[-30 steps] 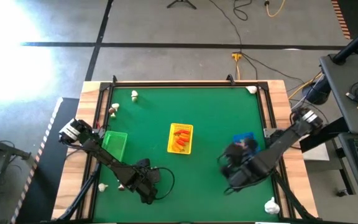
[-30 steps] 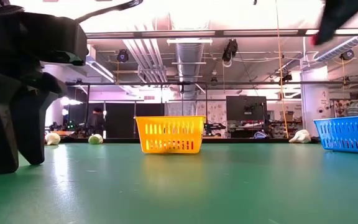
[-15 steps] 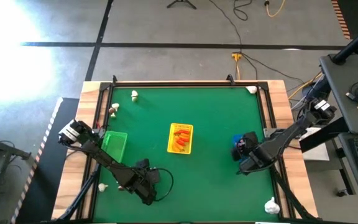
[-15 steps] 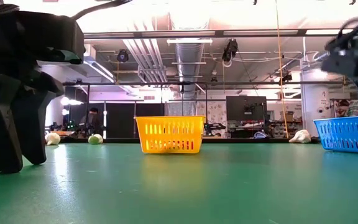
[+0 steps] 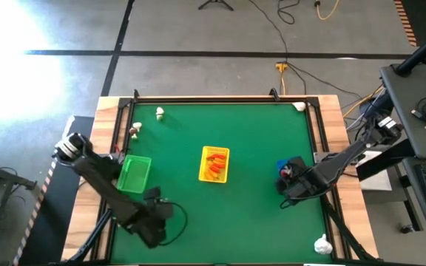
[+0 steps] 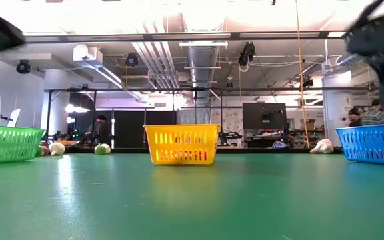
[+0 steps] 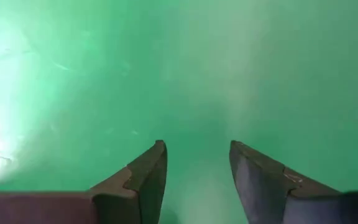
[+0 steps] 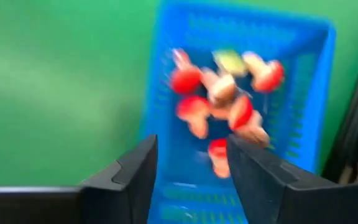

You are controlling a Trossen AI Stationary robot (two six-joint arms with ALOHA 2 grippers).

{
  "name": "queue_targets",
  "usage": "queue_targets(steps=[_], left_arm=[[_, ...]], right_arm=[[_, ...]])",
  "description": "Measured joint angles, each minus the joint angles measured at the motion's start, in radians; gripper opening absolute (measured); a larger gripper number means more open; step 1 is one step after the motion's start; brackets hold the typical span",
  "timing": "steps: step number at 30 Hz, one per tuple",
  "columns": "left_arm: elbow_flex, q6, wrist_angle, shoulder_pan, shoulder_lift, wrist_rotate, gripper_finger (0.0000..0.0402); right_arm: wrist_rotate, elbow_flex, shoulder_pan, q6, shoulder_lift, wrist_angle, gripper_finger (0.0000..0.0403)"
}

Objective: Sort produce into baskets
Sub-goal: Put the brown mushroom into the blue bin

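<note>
Green mat (image 5: 242, 133) bare under left gripper (image 7: 194, 180), fingers apart, empty. Right gripper (image 8: 188, 174) hovered over blue basket (image 8: 316, 93), fingers parted, holding nothing; red-and-white pieces (image 8: 222, 93) lay just beyond its tips. Risk: white piece (image 5: 322, 242) behind right gripper near the mat edge could get knocked off.

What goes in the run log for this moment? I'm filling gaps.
right gripper: open above blue basket holding red-and-white pieces | left gripper: open, empty, over bare mat | yellow basket: orange pieces
</note>
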Motion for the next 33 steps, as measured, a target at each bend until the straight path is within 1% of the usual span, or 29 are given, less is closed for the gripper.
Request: queue_targets(steps=[3, 5, 7, 10, 13, 15, 17, 19, 22, 24, 27, 33], left_arm=[[0.000, -0.067, -0.001, -0.079, -0.054, 0.012, 0.0156], [-0.002, -0.125, -0.001, -0.134, -0.063, 0.031, 0.0156], [-0.007, -0.218, -0.006, -0.178, -0.067, 0.043, 0.0155], [-0.024, -0.412, 0.004, -0.237, -0.063, 0.031, 0.0158], [-0.050, -0.595, -0.007, -0.268, -0.057, 0.000, 0.0172], [-0.074, -0.750, -0.055, -0.271, -0.054, -0.006, 0.0185], [-0.106, -0.892, -0.076, -0.270, -0.049, 0.020, 0.0197], [-0.129, -0.980, -0.047, -0.271, -0.047, 0.038, 0.0207], [-0.152, -0.995, 0.085, -0.266, -0.042, 0.045, 0.0216], [-0.163, -0.996, 0.136, -0.260, -0.030, 0.056, 0.0217], [-0.162, -0.996, 0.150, -0.260, -0.012, 0.056, 0.0216], [-0.131, -0.987, 0.119, -0.261, -0.005, 0.075, 0.0215]], right_arm=[[0.097, 0.057, 0.001, -0.028, 0.001, -0.003, 0.0189], [0.161, 0.093, 0.001, -0.045, 0.011, 0.000, 0.0190], [0.216, 0.121, 0.000, -0.047, 0.027, 0.000, 0.0190], [0.268, 0.157, 0.000, -0.054, 0.057, 0.003, 0.0191], [0.280, 0.178, 0.000, -0.071, 0.092, 0.005, 0.0191], [0.277, 0.188, 0.000, -0.074, 0.115, 0.005, 0.0188], [0.262, 0.199, 0.000, -0.089, 0.139, 0.005, 0.0185], [0.257, 0.210, 0.000, -0.108, 0.164, 0.007, 0.0180], [0.247, 0.219, -0.001, -0.128, 0.196, 0.007, 0.0174], [0.240, 0.219, -0.001, -0.130, 0.212, 0.006, 0.0169], [0.216, 0.219, -0.001, -0.124, 0.224, 0.007, 0.0163], [0.184, 0.219, -0.001, -0.120, 0.228, 0.013, 0.0150]])
